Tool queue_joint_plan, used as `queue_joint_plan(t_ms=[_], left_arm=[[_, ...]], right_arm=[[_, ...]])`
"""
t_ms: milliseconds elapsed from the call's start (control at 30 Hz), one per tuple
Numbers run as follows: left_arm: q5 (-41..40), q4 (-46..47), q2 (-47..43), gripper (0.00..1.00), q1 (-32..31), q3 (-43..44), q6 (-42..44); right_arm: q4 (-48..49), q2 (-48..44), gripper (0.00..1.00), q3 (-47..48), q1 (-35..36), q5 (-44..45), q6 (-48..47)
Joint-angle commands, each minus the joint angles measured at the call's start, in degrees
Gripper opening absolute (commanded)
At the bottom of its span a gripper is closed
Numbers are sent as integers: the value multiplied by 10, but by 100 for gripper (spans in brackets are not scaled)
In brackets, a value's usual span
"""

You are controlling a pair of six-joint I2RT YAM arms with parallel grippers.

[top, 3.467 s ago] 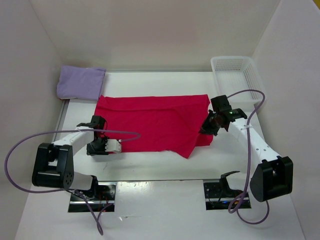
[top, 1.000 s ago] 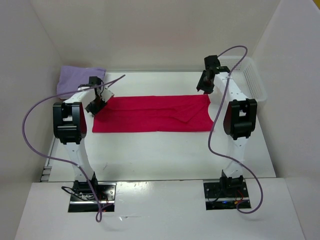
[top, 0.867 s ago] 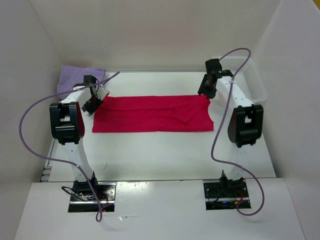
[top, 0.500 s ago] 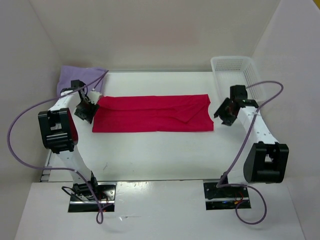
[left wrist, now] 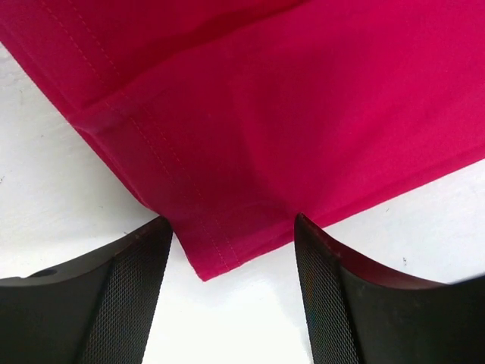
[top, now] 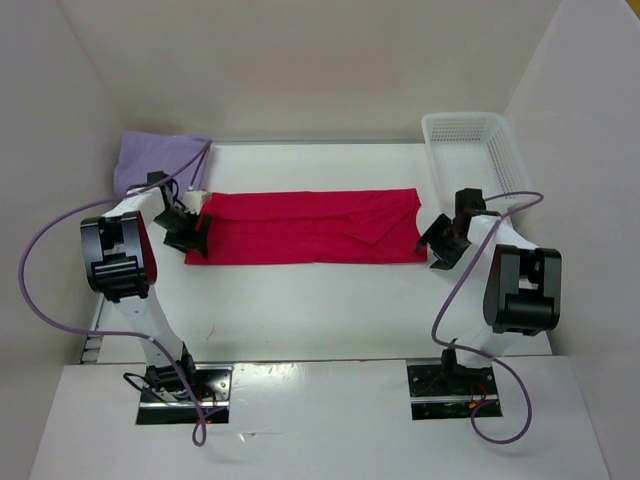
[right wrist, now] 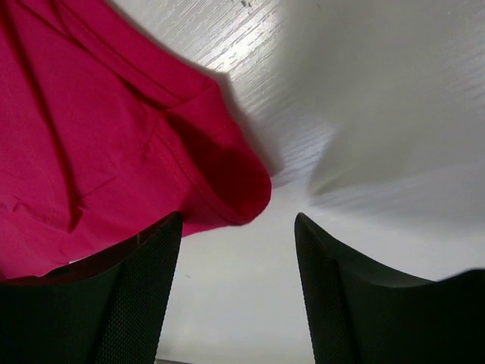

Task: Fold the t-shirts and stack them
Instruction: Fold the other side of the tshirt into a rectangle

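Red t-shirt (top: 310, 228) lies flat on the surface (top: 320, 300), folded into a long strip. Both arms arch forward, elbows raised. Left tool (top: 188, 232) and right tool (top: 440, 243) are spread at the strip's ends, gripping nothing.

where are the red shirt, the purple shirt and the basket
red t-shirt (top: 300, 228), top external view, middle of the flat folded cloth
lavender t-shirt (top: 150, 160), top external view, middle of the folded bundle in the far left corner
white mesh basket (top: 460, 117), top external view, its far rim

Red t-shirt (top: 310, 227) lies flat between left end effector (top: 190, 233) and right end effector (top: 441, 243).
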Motion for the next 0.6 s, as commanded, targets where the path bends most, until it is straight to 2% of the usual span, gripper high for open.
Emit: queue_joint_plan(t_ms=[0, 67, 133, 167, 233, 267, 300, 433, 567], left_arm=[[24, 29, 43, 73, 2, -19, -15], [17, 29, 48, 71, 2, -29, -15], [2, 34, 48, 62, 2, -43, -9], [2, 40, 48, 48, 2, -50, -3], [2, 40, 48, 30, 2, -51, -3], [-3, 40, 54, 20, 2, -51, -3], [-3, 40, 54, 2, 2, -51, 2], [-13, 19, 30, 0, 2, -51, 28], [-64, 6, -40, 0, 2, -96, 58]], right_arm=[[44, 25, 66, -10, -4, -6, 4], [49, 35, 59, -17, -4, -6, 4], [55, 50, 50, -22, -4, -6, 4], [60, 50, 34, -22, -4, -6, 4], [60, 67, 17, -22, -4, -6, 4], [60, 67, 1, -22, -4, -6, 4], [60, 67, 0, -22, -4, -6, 4], [18, 19, 0, -22, -4, 0, -2], [-45, -118, 0, -33, 7, 0, 29]])
